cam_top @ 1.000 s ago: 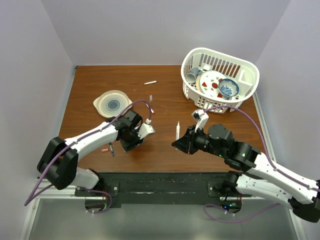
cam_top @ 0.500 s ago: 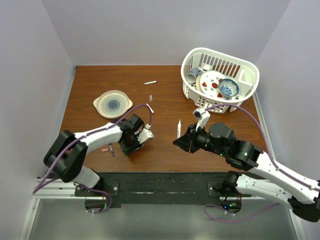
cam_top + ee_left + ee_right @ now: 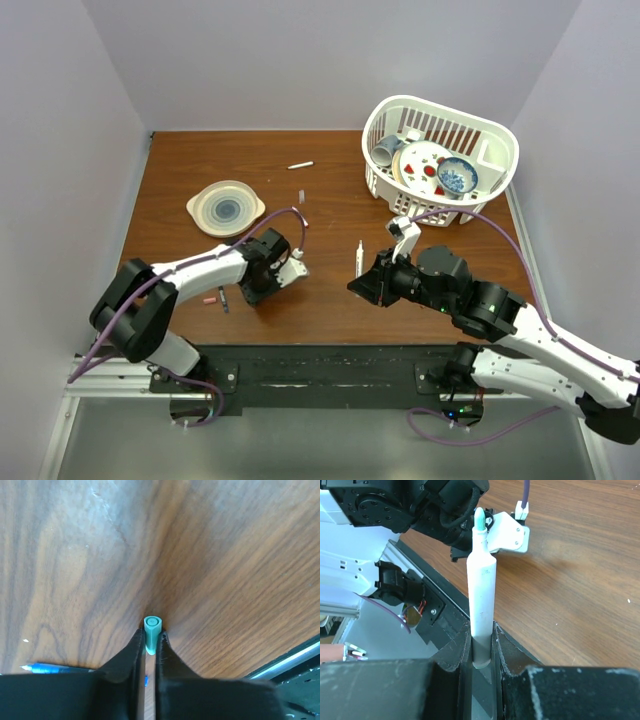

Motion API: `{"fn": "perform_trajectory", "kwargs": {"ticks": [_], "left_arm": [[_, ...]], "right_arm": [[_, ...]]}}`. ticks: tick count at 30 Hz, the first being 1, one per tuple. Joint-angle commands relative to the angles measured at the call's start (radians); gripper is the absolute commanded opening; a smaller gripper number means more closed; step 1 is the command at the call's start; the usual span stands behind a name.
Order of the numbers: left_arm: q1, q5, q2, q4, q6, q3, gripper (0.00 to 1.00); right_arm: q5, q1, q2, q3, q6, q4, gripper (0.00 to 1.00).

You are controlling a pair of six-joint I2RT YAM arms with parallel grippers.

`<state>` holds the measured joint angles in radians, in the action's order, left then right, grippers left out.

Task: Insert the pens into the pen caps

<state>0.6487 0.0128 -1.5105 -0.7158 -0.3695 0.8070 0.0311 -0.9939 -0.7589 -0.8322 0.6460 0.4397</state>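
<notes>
Low over the table, my left gripper (image 3: 150, 637) is shut on a small green pen cap (image 3: 152, 628), which sticks out past the fingertips. In the top view that gripper (image 3: 255, 290) points down at the wood. My right gripper (image 3: 481, 642) is shut on a white pen (image 3: 481, 595) with its green tip up; from above the pen (image 3: 359, 258) stands just ahead of the right gripper (image 3: 365, 282). A dark pen (image 3: 223, 299) and a pink cap (image 3: 210, 299) lie left of the left gripper. Another white pen (image 3: 300, 165) lies far back.
A pale round plate (image 3: 225, 208) sits at the back left. A white basket (image 3: 385, 185) holding dishes stands at the back right. A small grey piece (image 3: 300, 196) lies mid-table. A blue pen (image 3: 55, 668) shows beside the left fingers.
My left gripper has closed, and the green cap is now pinched between its fingers. The left wrist has shifted slightly. The right arm and its pen have barely moved.
</notes>
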Motion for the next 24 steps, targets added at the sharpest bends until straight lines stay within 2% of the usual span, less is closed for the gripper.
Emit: {"fn": "perform_trajectory", "kwargs": {"ticks": [1,3,6,9,10,13,15,16,18,19,21,24], "left_arm": [[0.005,0.026,-0.001,0.027,0.047,0.081,0.00],[0.005,0.038,0.030,0.051,0.076,0.122,0.00],[0.003,-0.043,0.125,0.145,0.136,0.155,0.00],[0.003,-0.143,0.222,0.299,0.289,0.164,0.00],[0.002,-0.212,0.258,0.347,0.404,0.162,0.00],[0.003,-0.350,0.292,0.513,0.608,0.152,0.00],[0.003,-0.411,0.306,0.609,0.690,0.143,0.00],[0.003,-0.428,0.337,0.646,0.793,0.132,0.00],[0.002,-0.374,0.378,0.758,0.907,0.087,0.00],[0.002,-0.331,0.432,0.792,1.014,0.066,0.00],[0.002,-0.306,0.492,0.912,1.086,-0.004,0.00],[0.000,-0.283,0.601,1.059,1.190,-0.098,0.00]], "right_arm": [[-0.017,-0.002,0.006,-0.031,0.007,-0.021,0.00],[-0.022,-0.003,0.012,-0.024,0.010,-0.032,0.00],[-0.049,-0.002,0.007,0.002,0.006,-0.076,0.00],[-0.110,-0.002,-0.006,0.048,0.007,-0.152,0.00],[-0.135,-0.003,-0.010,0.073,0.012,-0.176,0.00],[-0.194,-0.002,-0.034,0.113,0.033,-0.268,0.00],[-0.201,-0.002,-0.065,0.130,0.038,-0.317,0.00],[-0.215,-0.002,-0.082,0.145,0.043,-0.334,0.00],[-0.253,-0.002,-0.105,0.165,0.070,-0.413,0.00],[-0.285,-0.002,-0.120,0.186,0.081,-0.436,0.00],[-0.301,-0.003,-0.128,0.205,0.109,-0.505,0.00],[-0.301,-0.002,-0.132,0.205,0.106,-0.512,0.00]]}}
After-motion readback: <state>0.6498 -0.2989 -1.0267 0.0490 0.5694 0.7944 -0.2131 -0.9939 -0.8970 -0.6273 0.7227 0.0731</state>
